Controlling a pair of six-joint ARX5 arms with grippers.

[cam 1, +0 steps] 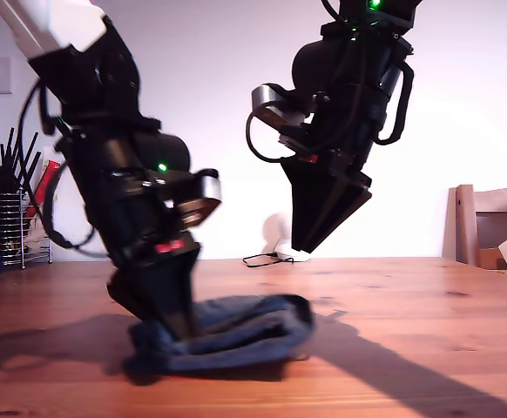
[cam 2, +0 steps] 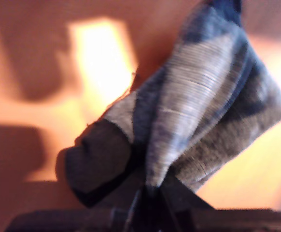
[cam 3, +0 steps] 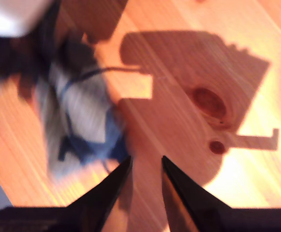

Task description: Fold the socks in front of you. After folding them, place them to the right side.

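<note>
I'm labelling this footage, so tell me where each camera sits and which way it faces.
Exterior view: low at table height, facing both arms, the dark blue-grey knit socks and a white wall.
First wrist view: on my first gripper, looking along closed fingers pinching the socks.
Second wrist view: on my second gripper, looking down at the wooden table.
All share the socks.

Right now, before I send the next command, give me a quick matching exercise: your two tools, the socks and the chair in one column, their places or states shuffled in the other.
Things:
1. My first tool
2. My second tool
3. Socks
4. Chair

States:
A. Raised above the table, holding nothing
B. Lying bunched on the wooden table
C. Down at the table, closed on fabric
D. Standing behind the table at the exterior view's right

Pairs: 1-C, 2-A, 3-B, 4-D
</note>
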